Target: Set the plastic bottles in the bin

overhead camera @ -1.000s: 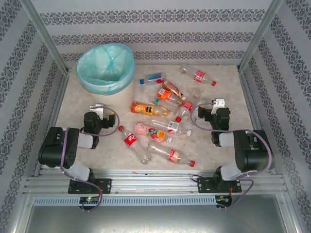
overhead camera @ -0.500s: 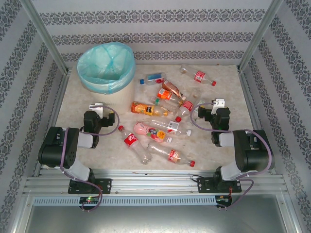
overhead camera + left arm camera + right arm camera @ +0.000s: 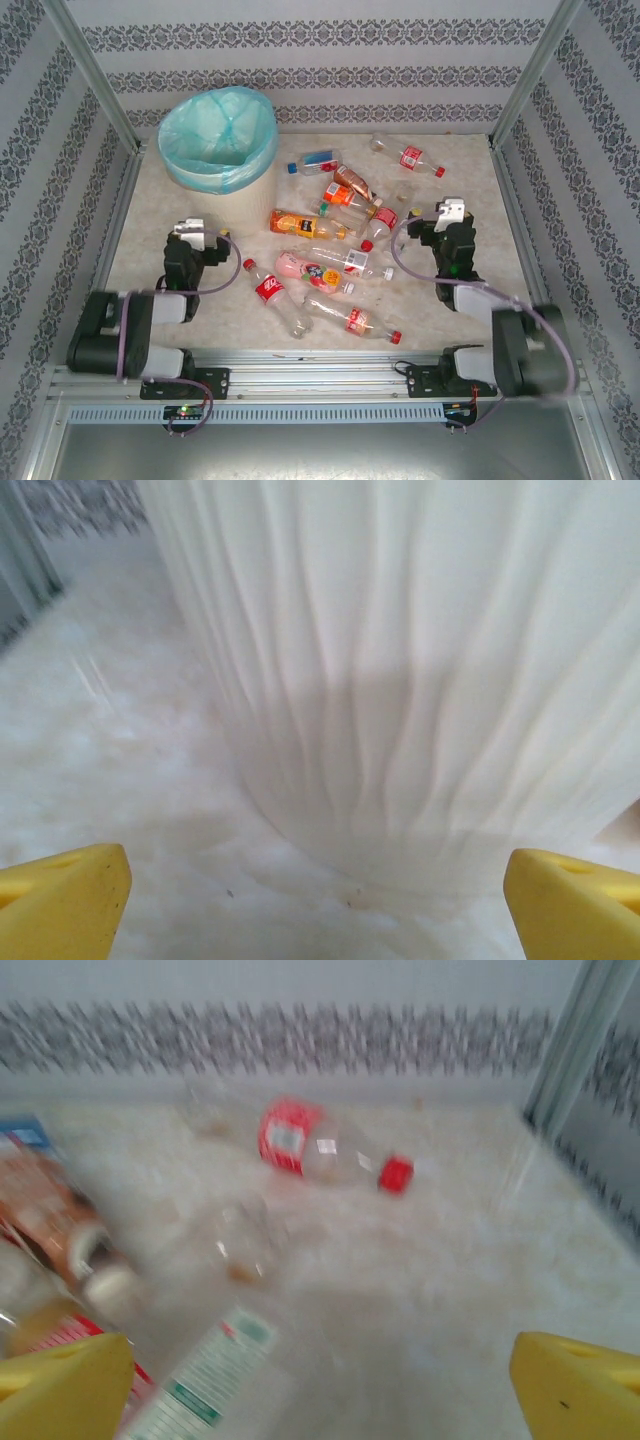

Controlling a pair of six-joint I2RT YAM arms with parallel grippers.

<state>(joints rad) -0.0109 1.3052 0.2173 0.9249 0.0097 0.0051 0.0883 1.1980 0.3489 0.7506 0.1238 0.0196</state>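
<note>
seeing both arms lift off rest just now; left gripper (image 3: 320, 900) and right gripper (image 3: 320, 1385) jaws wide, empty. plastic bottles (image 3: 300, 222) mid-frame, none in bin (image 3: 215, 178) upper left, i reckon.

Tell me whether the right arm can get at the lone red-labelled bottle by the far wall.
Probably yes: the right gripper is open and faces the red-labelled bottle, with mostly bare table between them.

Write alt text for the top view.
About a dozen plastic bottles lie scattered on a table beside a white bin with a turquoise liner. Two robot arms reach in from the near edge, left gripper near the bin, right gripper by the bottles, both empty.
</note>
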